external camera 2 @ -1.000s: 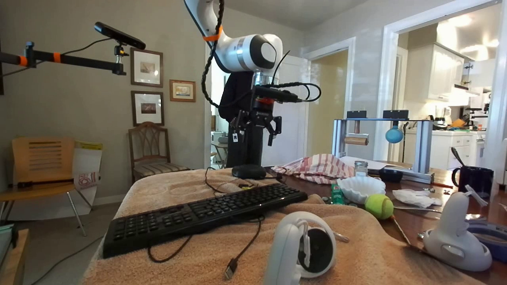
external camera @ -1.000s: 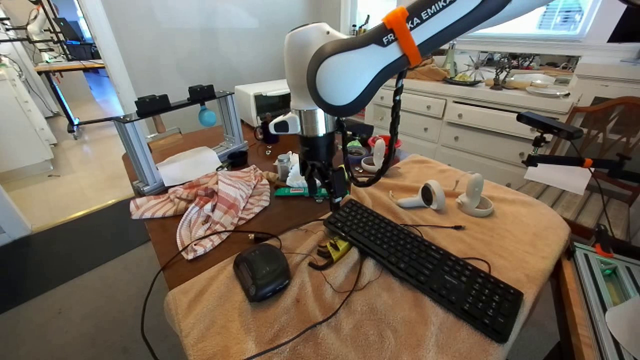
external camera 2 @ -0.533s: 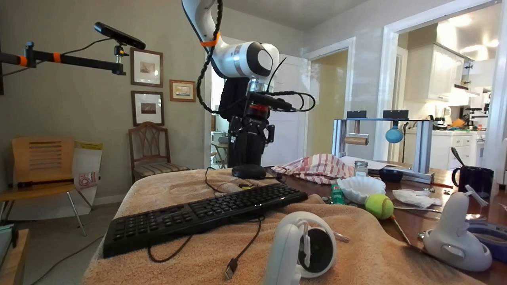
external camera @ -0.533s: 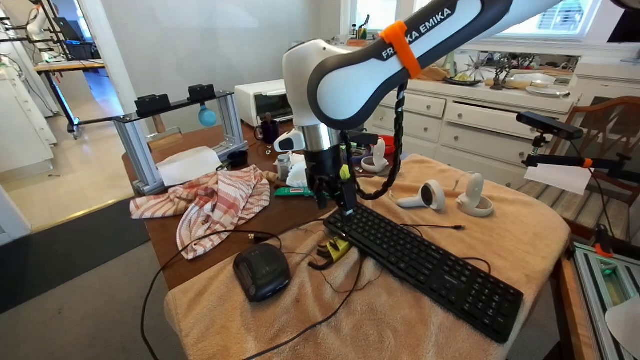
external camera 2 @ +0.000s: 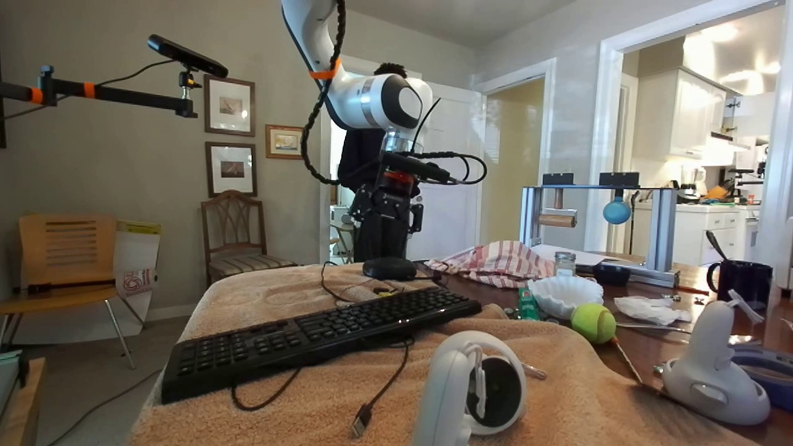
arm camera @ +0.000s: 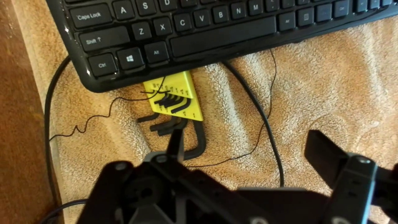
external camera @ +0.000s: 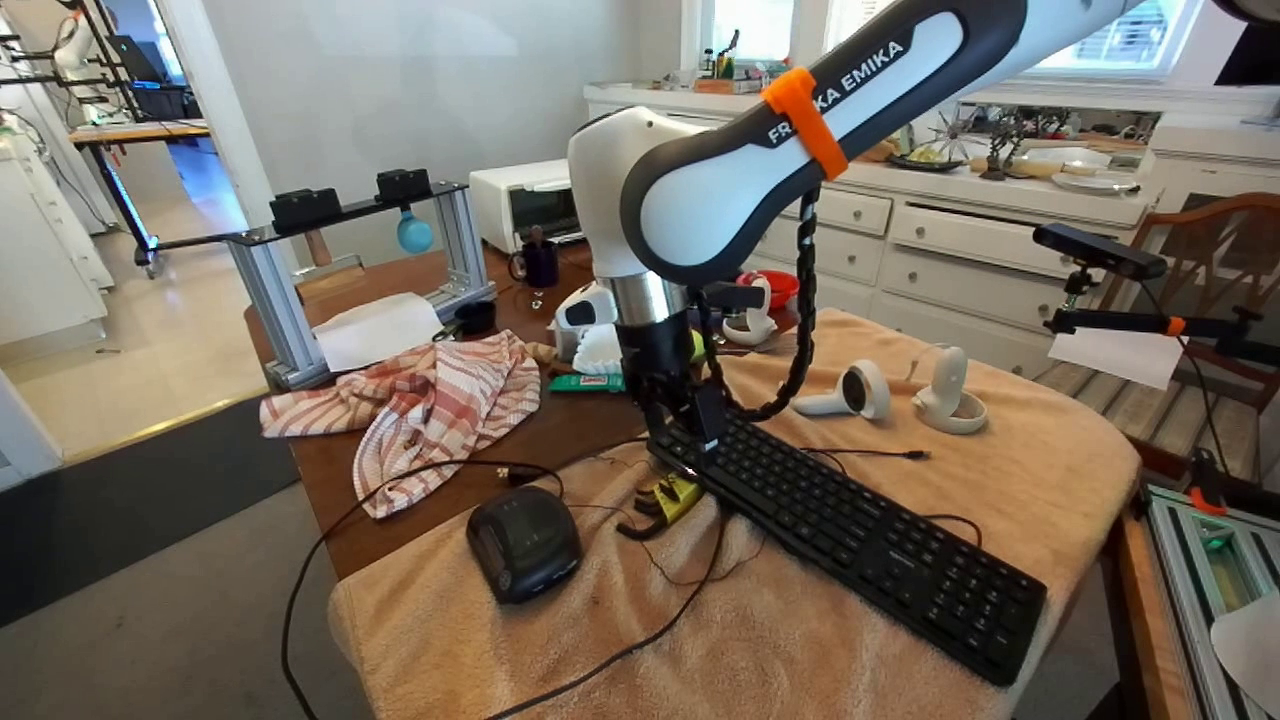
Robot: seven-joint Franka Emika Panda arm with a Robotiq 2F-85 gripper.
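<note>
Black two-fingered gripper (arm camera: 245, 139): lowered, spread wide, empty; now nearer yellow plastic hex-key set (arm camera: 178, 97), beside left end of black keyboard (arm camera: 222, 35).

Wrist view: keyboard (arm camera: 217, 39) cropped at top/right, hex-key holder (arm camera: 172, 95) partly hidden by it, gripper (arm camera: 245, 143) cropped at bottom.

Black on gripper (arm camera: 247, 144), black on keyboard (arm camera: 214, 39) with white letters (arm camera: 202, 18). Bright yellow on holder (arm camera: 177, 85), black on hex keys (arm camera: 201, 137). Plain peachy tan across towel (external camera: 800, 630), dark brown on table (external camera: 570, 420). Reddish stripes and checks over white on cloth (external camera: 440, 390). White and black on arm (external camera: 700, 205), orange on band (external camera: 803, 122) around it. White on controller (external camera 2: 443, 381), black on its round face (external camera 2: 502, 396). Light blue on ball (external camera 2: 617, 211), yellow-green on tennis ball (external camera 2: 593, 323), red on bowl (external camera: 773, 289).
</note>
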